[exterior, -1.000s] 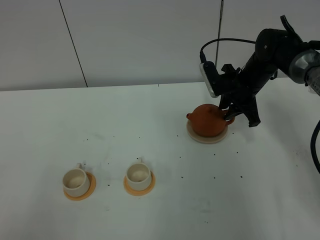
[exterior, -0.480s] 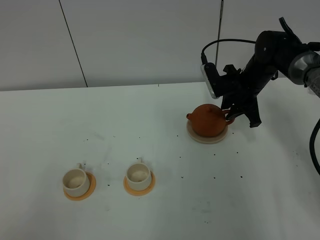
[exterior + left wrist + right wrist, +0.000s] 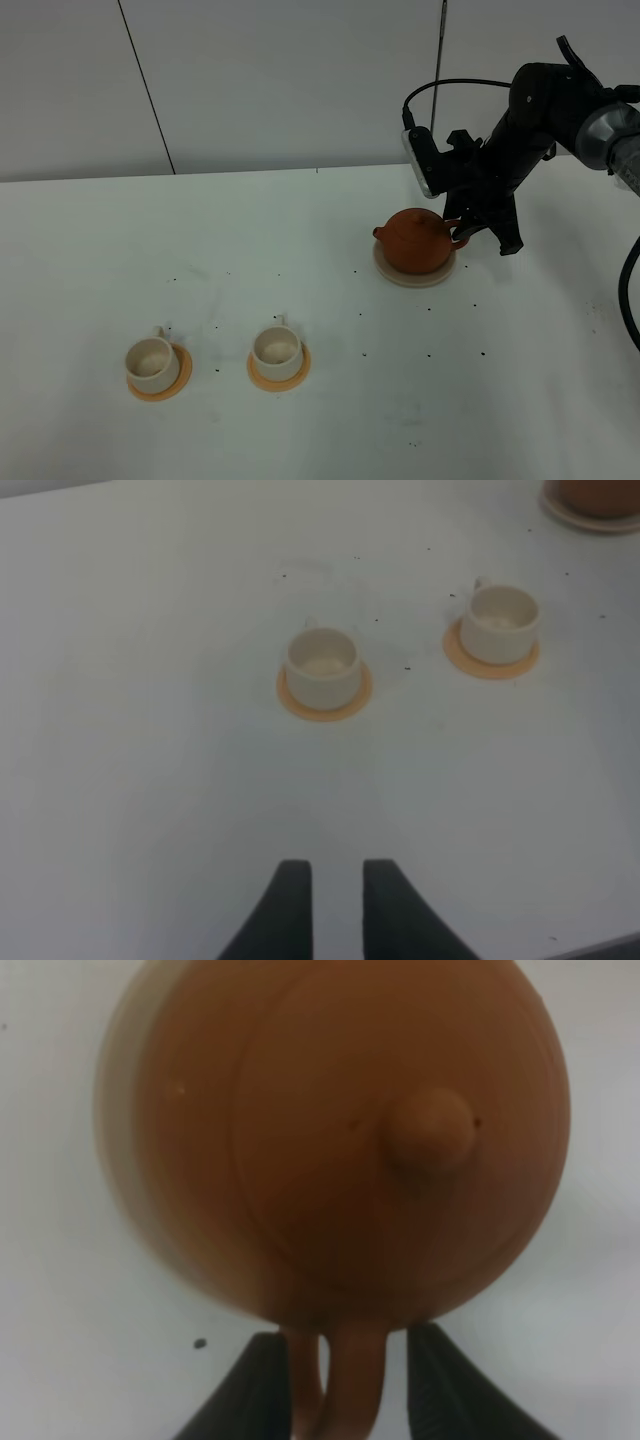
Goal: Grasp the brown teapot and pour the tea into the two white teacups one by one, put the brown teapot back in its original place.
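Note:
The brown teapot [image 3: 415, 240] stands on its beige disc, the original place [image 3: 413, 277], at the back right of the table. My right gripper [image 3: 461, 231] is at the teapot's loop handle. In the right wrist view the right gripper [image 3: 345, 1380] is open, with one finger on each side of the handle [image 3: 340, 1385], and the lid knob [image 3: 430, 1130] is just beyond. The two white teacups [image 3: 150, 360] [image 3: 276, 350] sit on orange coasters at the front left. My left gripper [image 3: 337, 900] hovers high before the cups [image 3: 322, 665] [image 3: 502, 622], slightly open and holding nothing. No tea is visible.
Small dark specks dot the white table [image 3: 480, 400]. A grey wall [image 3: 280, 80] rises behind the table's far edge. A black cable [image 3: 455, 85] loops above the right arm. Bare table lies between the cups and the teapot.
The right gripper's jaws have narrowed a little around the teapot handle, and the arm has shifted slightly. The teapot, the cups and the left gripper have not moved.

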Motion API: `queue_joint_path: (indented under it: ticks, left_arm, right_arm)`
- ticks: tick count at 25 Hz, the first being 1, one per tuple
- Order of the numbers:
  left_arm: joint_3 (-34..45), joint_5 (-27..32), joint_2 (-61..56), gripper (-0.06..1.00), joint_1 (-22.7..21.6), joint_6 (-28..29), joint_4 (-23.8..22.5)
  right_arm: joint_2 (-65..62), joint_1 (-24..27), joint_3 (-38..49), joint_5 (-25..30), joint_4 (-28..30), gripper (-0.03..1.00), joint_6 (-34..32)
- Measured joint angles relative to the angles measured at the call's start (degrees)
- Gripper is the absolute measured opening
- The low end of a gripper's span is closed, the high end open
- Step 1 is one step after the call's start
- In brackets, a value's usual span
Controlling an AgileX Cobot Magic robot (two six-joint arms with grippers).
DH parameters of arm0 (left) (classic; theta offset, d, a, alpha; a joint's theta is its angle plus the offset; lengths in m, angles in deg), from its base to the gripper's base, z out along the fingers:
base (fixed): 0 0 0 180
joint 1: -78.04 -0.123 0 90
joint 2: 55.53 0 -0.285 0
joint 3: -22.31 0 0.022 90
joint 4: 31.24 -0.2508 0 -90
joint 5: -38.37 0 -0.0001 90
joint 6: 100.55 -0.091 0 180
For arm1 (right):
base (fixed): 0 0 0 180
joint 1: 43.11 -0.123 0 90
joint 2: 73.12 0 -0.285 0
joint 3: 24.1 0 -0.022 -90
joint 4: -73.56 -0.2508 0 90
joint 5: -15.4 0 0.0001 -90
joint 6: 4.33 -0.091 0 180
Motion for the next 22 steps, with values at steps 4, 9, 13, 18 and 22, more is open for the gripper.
queue_joint_path:
  ticks: [4, 9, 13, 18, 22]
  left_arm:
    - [0.00, 0.00, 0.00, 0.20, 0.00, 0.00, 0.00]
    - [0.00, 0.00, 0.00, 0.20, 0.00, 0.00, 0.00]
    - [0.00, 0.00, 0.00, 0.20, 0.00, 0.00, 0.00]
    - [0.00, 0.00, 0.00, 0.20, 0.00, 0.00, 0.00]
    - [0.00, 0.00, 0.00, 0.20, 0.00, 0.00, 0.00]
  right_arm:
    - [0.00, 0.00, 0.00, 0.00, 0.19, 0.24, -0.07]
    - [0.00, 0.00, 0.00, 0.12, 0.19, 0.23, -0.33]
    - [0.00, 0.00, 0.00, 0.69, 0.26, 0.22, -1.14]
    - [0.00, 0.00, 0.00, 0.69, 0.30, 0.16, -1.78]
    - [0.00, 0.00, 0.00, 0.76, 0.10, 0.11, -1.78]
